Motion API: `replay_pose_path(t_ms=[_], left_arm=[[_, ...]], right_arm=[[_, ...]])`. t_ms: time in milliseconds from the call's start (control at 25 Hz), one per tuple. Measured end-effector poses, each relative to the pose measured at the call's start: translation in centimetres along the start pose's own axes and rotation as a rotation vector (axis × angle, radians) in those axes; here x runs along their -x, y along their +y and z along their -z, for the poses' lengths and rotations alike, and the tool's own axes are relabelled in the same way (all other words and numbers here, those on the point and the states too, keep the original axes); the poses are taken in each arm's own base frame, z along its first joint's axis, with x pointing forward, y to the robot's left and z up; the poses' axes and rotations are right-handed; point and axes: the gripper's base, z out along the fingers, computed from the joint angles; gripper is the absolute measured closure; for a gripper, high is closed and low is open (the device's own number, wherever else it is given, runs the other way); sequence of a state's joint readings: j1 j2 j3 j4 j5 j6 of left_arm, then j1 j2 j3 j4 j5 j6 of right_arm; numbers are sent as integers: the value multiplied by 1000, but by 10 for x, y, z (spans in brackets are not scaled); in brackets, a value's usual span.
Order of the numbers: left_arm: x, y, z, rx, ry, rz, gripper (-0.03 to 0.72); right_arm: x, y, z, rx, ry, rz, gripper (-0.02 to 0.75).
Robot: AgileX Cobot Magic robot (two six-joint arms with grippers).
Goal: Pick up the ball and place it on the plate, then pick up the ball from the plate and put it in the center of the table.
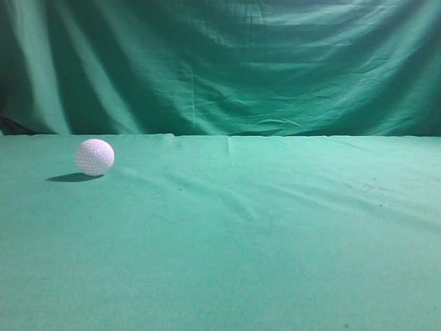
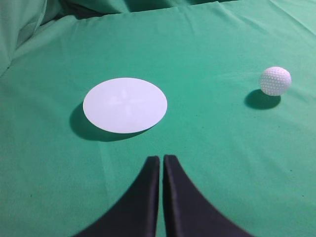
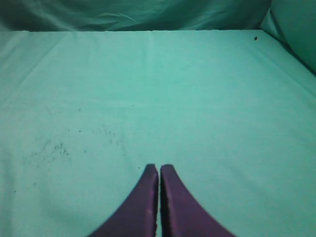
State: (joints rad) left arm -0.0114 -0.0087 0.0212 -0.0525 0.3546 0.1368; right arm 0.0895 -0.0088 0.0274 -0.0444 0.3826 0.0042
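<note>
The white dimpled golf ball [image 1: 94, 156] rests on the green cloth table [image 1: 262, 234] at the left of the exterior view. It also shows in the left wrist view [image 2: 275, 80], far right, apart from a flat white round plate [image 2: 125, 104] that is empty. My left gripper [image 2: 161, 159] is shut and empty, just short of the plate. My right gripper [image 3: 159, 168] is shut and empty over bare cloth. The plate and both grippers are out of the exterior view.
A draped green cloth backdrop [image 1: 227, 62] hangs behind the table's far edge. Small dark specks [image 3: 54, 148] dot the cloth left of the right gripper.
</note>
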Motion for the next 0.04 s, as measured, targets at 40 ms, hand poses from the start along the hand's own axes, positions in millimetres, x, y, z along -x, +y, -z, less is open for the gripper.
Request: replay_pose_path(t_ms=[40], left_arm=[[0,0,0,0,0,0,688]], right_arm=[[0,0,0,0,0,0,738]])
